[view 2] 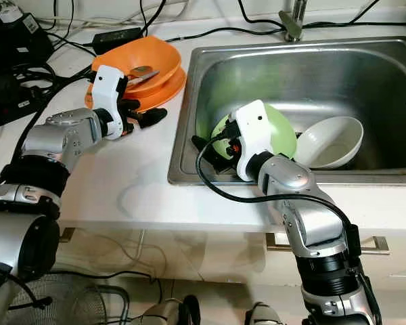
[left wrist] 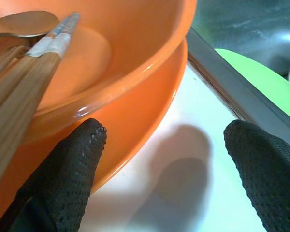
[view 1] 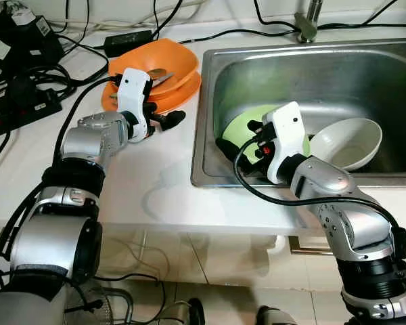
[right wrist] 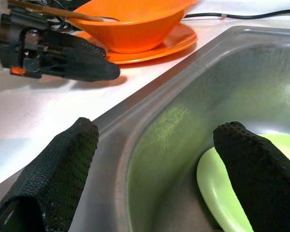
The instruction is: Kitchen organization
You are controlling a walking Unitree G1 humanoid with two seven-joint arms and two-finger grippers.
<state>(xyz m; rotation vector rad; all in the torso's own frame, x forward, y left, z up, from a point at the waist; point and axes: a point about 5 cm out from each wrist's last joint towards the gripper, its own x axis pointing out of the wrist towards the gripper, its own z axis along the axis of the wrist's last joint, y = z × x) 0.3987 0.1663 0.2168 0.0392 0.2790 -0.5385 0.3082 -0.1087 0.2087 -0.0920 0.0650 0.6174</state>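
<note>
An orange bowl [view 1: 159,59] sits on an orange plate [view 1: 184,91] on the white counter, left of the sink. Wooden chopsticks [left wrist: 24,77] and a metal spoon [left wrist: 24,23] lie in the bowl. My left gripper [view 1: 164,116] hovers open just in front of the plate's rim, with nothing between its fingers [left wrist: 79,150]. In the sink, a green dish [view 1: 247,125] leans by the left wall and a white bowl [view 1: 348,141] lies beside it. My right gripper [view 1: 227,145] is open low at the sink's left wall, one finger [right wrist: 251,169] over the green dish.
The steel sink [view 1: 311,68] has a faucet [view 1: 310,20] at the back. Black cables, a power strip [view 1: 20,108] and adapters crowd the counter's far left. Bare white counter [view 1: 149,183] lies between the plate and the front edge.
</note>
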